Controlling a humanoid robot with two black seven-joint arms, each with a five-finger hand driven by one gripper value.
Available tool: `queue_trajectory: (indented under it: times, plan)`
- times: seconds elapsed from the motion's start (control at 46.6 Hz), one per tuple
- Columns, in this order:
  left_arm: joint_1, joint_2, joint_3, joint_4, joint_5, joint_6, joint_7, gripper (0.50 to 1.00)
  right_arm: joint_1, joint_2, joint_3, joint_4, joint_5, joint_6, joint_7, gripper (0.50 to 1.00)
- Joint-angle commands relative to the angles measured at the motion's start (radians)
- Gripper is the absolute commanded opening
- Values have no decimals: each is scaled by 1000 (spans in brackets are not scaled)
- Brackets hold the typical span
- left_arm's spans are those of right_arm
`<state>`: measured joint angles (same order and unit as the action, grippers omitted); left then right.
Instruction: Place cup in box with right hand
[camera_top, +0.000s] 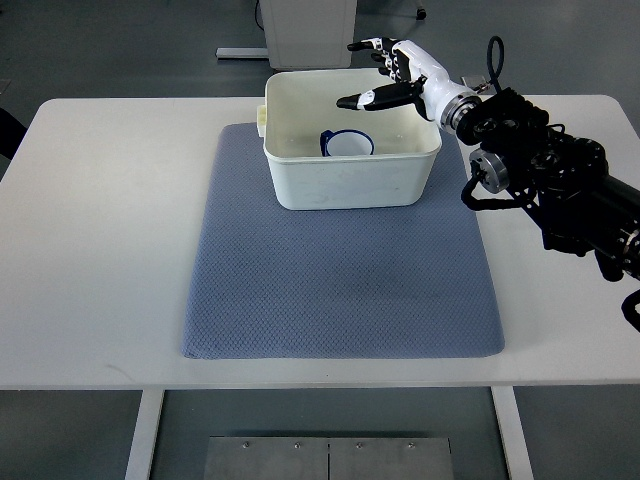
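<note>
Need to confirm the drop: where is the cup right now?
In the top view the cup sits inside the white box near its front wall, at the far end of the blue mat, below the open right hand.

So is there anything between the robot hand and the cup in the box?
No. In the top view, the right robot hand is open above the white box; only air separates it from the cup.
</note>
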<state>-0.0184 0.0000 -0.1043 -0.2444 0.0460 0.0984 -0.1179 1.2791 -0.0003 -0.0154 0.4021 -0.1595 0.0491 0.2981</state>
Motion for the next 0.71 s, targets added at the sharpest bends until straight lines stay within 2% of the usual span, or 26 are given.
queue_trajectory:
  times: [0.0,0.15,0.3,0.536,0.687]
  plan:
    - [0,0,0,-1,0,1,0,1000,0,-1,0,0,0,0,0,1000]
    - [0,0,0,0,0,0,0,1000,-9,-4,0,0,0,1,-2,1000]
    - [0,0,0,-1,0,0,0,1000,-17,-63,24,1,5,12,-23,1000]
    - [0,0,0,0,0,1,0,1000,-95,-122,279,1,38,28,-94,1000]
    - [0,0,0,0,0,1,0,1000,-150,-175,371,3,95,72,-105,1000]
